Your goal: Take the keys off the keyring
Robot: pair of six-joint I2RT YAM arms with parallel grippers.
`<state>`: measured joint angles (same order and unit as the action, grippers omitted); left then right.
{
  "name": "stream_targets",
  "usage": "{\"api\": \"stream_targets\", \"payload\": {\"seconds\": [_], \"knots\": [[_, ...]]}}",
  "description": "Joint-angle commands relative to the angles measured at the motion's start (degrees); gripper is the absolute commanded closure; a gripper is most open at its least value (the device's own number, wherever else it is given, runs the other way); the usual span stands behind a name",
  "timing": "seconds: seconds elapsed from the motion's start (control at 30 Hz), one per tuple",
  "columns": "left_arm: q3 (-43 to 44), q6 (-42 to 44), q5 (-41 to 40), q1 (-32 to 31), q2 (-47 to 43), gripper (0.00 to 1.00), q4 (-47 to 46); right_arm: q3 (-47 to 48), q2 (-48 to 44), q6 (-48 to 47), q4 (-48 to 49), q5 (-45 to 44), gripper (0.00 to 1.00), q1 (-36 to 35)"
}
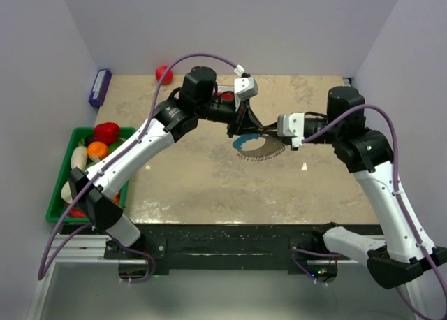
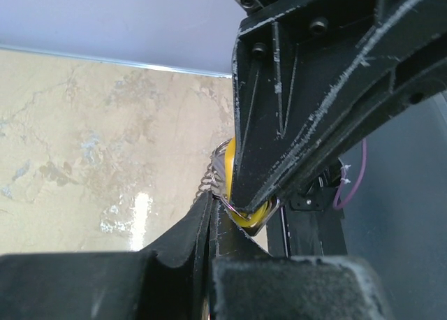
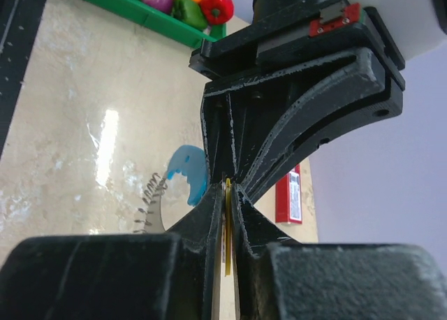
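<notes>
Currently both arms meet over the middle of the table (image 1: 209, 187), fingertips nearly touching each other. My left gripper (image 1: 236, 130) is closed tight, and in its wrist view thin silver wire comes out right at its tips, so I judge it is pinching the keyring (image 1: 257, 149) close to the key. My right gripper (image 1: 271, 128) is closed on the key (image 2: 248, 219), a tiny brass-yellow piece seen edge-on as a thin yellow sliver between its fingers in the right wrist view. The rest of the keyring droops below the two grippers as a floppy grey loop with a bright blue segment (image 3: 188, 172) on one side; I cannot tell whether its lowest part rests on the table. A green tray (image 1: 59, 212) of toy vegetables sits well apart at the left edge. As for progress, both grips look set, but the wire wraps around the yellow piece, so the key is not yet off. What remains, I judge, is working it along and free of the ring
</notes>
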<state>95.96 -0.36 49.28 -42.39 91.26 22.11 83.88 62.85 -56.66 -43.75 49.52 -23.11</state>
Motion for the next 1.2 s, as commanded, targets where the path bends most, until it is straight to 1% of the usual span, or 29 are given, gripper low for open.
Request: {"api": "stream_targets", "payload": {"seconds": [0.0, 0.17, 0.33, 0.43, 0.7, 0.83, 0.93, 1.0, 1.03, 1.17], "knots": [[1.2, -1.1, 10.7, -1.6, -4.3, 1.00, -5.3, -2.0, 0.7, 3.8, 9.0, 6.5, 0.93, 5.0], [0.8, -1.5, 12.8, -1.6, -5.0, 1.00, -5.7, -4.5, 0.8, 6.7, 12.5, 12.8, 0.93, 10.4], [0.6, -2.1, 14.1, -1.3, -5.0, 1.00, -6.3, -5.4, 1.2, 9.2, 15.1, 18.3, 0.90, 12.5], [0.4, -2.6, 15.0, -1.0, -5.3, 1.00, -6.8, -6.6, 1.3, 10.6, 16.8, 19.2, 0.88, 12.7], [0.0, -3.8, 16.7, -0.4, -5.8, 1.00, -8.0, -8.8, 1.4, 11.9, 17.3, 21.8, 0.83, 15.7], [0.0, -4.2, 17.0, -0.2, -5.8, 1.00, -8.4, -9.2, 1.3, 12.2, 16.9, 23.1, 0.83, 16.7], [0.0, -4.3, 17.1, -0.2, -5.7, 1.00, -8.5, -9.1, 0.7, 12.2, 16.2, 24.0, 0.83, 16.8], [-0.2, -4.3, 17.1, -0.2, -5.7, 1.00, -8.5, -9.2, 0.1, 12.7, 16.4, 24.5, 0.96, 16.8], [-0.4, -4.3, 17.1, -0.1, -5.7, 1.00, -8.6, -9.2, 0.0, 13.8, 18.1, 24.6, 1.00, 16.8], [-1.2, -4.3, 15.2, -0.1, -5.9, 1.00, -8.9, -9.0, 0.4, 18.4, 20.4, 22.1, 1.00, 16.8]]}}
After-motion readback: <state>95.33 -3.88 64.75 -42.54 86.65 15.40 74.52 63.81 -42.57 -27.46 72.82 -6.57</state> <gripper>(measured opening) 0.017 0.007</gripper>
